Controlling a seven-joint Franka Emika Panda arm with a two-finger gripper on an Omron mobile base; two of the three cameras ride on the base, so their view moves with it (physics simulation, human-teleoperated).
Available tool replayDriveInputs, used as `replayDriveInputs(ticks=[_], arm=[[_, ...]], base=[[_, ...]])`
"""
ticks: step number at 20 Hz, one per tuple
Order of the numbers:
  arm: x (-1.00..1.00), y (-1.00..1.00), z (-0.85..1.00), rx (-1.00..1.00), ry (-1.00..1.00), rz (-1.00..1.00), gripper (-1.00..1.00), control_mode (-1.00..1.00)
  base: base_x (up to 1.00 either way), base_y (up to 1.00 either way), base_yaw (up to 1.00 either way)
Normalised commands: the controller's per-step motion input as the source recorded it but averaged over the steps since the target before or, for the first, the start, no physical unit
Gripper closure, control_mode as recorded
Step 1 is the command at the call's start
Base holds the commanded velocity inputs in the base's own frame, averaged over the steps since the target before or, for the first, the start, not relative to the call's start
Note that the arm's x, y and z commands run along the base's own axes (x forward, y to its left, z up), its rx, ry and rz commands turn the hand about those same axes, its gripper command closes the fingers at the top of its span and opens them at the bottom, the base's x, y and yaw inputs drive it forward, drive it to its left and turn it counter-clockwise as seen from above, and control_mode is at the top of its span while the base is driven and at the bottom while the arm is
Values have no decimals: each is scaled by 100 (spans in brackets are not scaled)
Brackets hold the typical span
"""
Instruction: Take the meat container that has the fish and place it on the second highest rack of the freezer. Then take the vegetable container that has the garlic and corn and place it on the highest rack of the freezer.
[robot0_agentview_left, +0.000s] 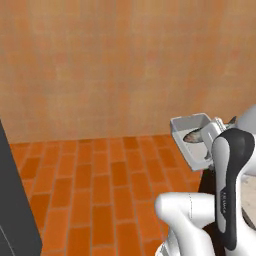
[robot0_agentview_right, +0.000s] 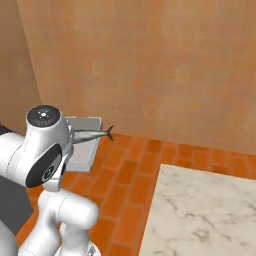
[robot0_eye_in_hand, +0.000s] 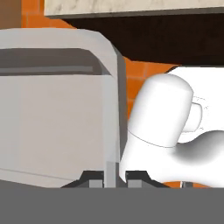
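The meat container (robot0_agentview_left: 189, 125), a shallow grey tray, hangs in the air over the brick floor ahead of my arm. The small grey-brown fish (robot0_agentview_left: 193, 136) lies in it, and its tail (robot0_agentview_right: 102, 133) sticks out past the tray (robot0_agentview_right: 82, 147) in the right base view. In the hand view my gripper (robot0_eye_in_hand: 114, 177) is shut on the tray's thin side wall (robot0_eye_in_hand: 117, 109), one fingertip on each side of it. The tray's pale floor (robot0_eye_in_hand: 52, 113) spreads to the left. The vegetable container, garlic, corn and the freezer's racks are out of view.
An orange brick floor (robot0_agentview_left: 100, 190) runs to a tan wall (robot0_agentview_left: 115, 65). A dark grey upright slab (robot0_agentview_left: 15, 205) stands at the left edge. A marble counter (robot0_agentview_right: 200, 215) lies at the lower right, its edge (robot0_eye_in_hand: 131, 6) at the top of the hand view.
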Motion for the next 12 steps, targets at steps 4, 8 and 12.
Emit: replayDriveInputs(ticks=[4,8,12], arm=[[0,0,0,0,0,0,100,100],[0,0,0,0,0,0,100,100],[0,0,0,0,0,0,100,100]], base=[[100,-4,55],[91,-10,78],[88,-14,78]])
